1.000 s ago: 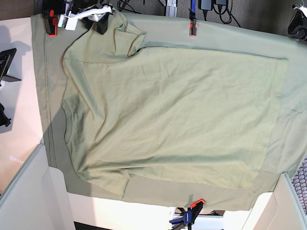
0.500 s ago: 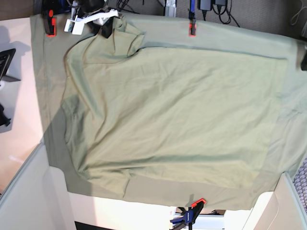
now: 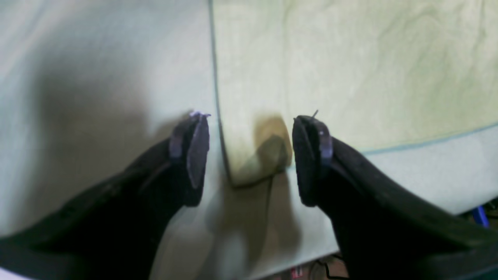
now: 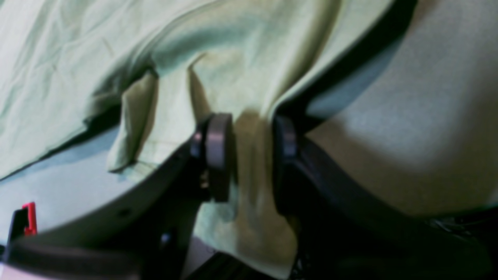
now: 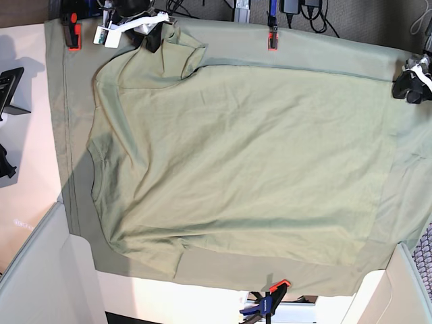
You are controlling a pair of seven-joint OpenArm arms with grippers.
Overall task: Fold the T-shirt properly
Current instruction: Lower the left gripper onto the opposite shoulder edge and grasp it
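The T-shirt [image 5: 236,162] lies spread flat on the green tablecloth [image 5: 304,50], neckline at the left and hem at the right. My right gripper [image 5: 150,37] is at the upper sleeve. In the right wrist view this gripper [image 4: 251,155] is shut on a bunched fold of the sleeve [image 4: 253,132], cloth filling the gap between the pads. My left gripper [image 5: 409,85] hovers at the shirt's top right hem corner. In the left wrist view it [image 3: 249,155] is open, and the hem corner [image 3: 249,163] lies between the fingers untouched.
Orange clamps [image 5: 72,32] [image 5: 271,37] pin the tablecloth's far edge, and a blue and orange clamp [image 5: 270,300] holds the near edge. White panels [image 5: 40,270] stand at the lower left and lower right. Cables lie beyond the far edge.
My left gripper has come into the base view at the right edge, down to the hem corner, and opened wide. The right gripper has closed on the sleeve.
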